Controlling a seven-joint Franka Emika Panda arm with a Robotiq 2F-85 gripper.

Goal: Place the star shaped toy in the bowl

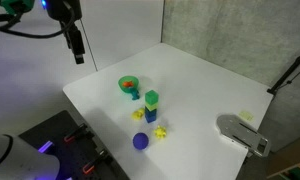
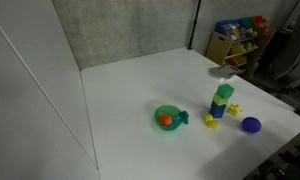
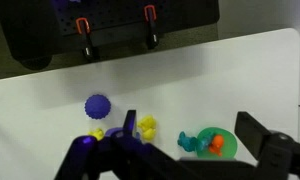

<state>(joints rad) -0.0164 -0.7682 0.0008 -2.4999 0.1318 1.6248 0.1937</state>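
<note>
The white table [image 1: 205, 85] is filling most of what I'm looking at. The gripper [image 1: 77, 45] is hanging high over one corner of it, well apart from every toy. In the wrist view its fingers [image 3: 258, 136] are standing wide apart and gripping nothing. The green bowl [image 1: 128, 86] is sitting nearest that corner with an orange thing [image 1: 127, 87] already lying in it. Beyond it the blocks [image 1: 151, 104] are standing green on blue, and the blue ball [image 1: 140, 141] is resting further out. The star [image 1: 161, 131] is lying flat on the table on the far side of the blocks from the bowl, near the ball but not touching it. A deeper yellow piece [image 1: 139, 114] is sitting between bowl and ball, and that one is the likely mix-up. To my eye the reach is only beginning, so the gripper should be travelling high over the bowl and blocks, then dropping straight down on the paler, spikier toy. The fingers should be turning so neither one is coming down on the ball or brushing the stack. Something this small and low is going to need them almost grazing the table before closing.
</note>
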